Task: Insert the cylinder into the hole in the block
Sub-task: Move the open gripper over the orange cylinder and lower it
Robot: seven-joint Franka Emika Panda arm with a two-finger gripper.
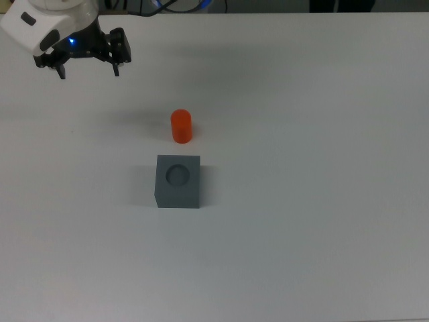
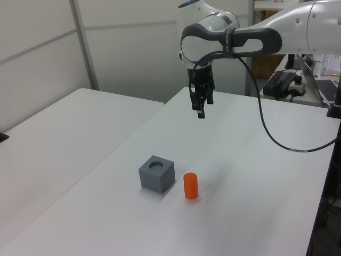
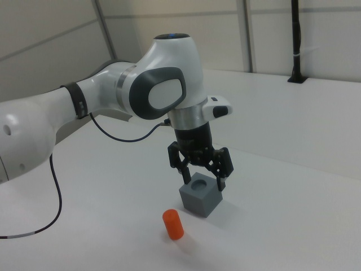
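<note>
The orange cylinder (image 1: pixel 181 126) stands upright on the white table, just above the dark grey block (image 1: pixel 178 181) in the top view, with a small gap between them. The block's round hole faces up and holds nothing. In the left view the cylinder (image 2: pixel 191 185) stands to the right of the block (image 2: pixel 157 174). My gripper (image 1: pixel 89 70) hangs open and empty well above the table, far toward the top view's upper left of both objects. The right view shows the gripper (image 3: pixel 201 182) with fingers spread, seen in front of the block (image 3: pixel 198 200), and the cylinder (image 3: pixel 173 224) nearer the camera.
A second white table (image 2: pixel 64 122) adjoins on the left view's left. Electronics (image 2: pixel 287 82) sit at the far end of my table, and a black cable (image 2: pixel 277 133) hangs from the arm. A black post (image 3: pixel 295 39) stands on the far table in the right view.
</note>
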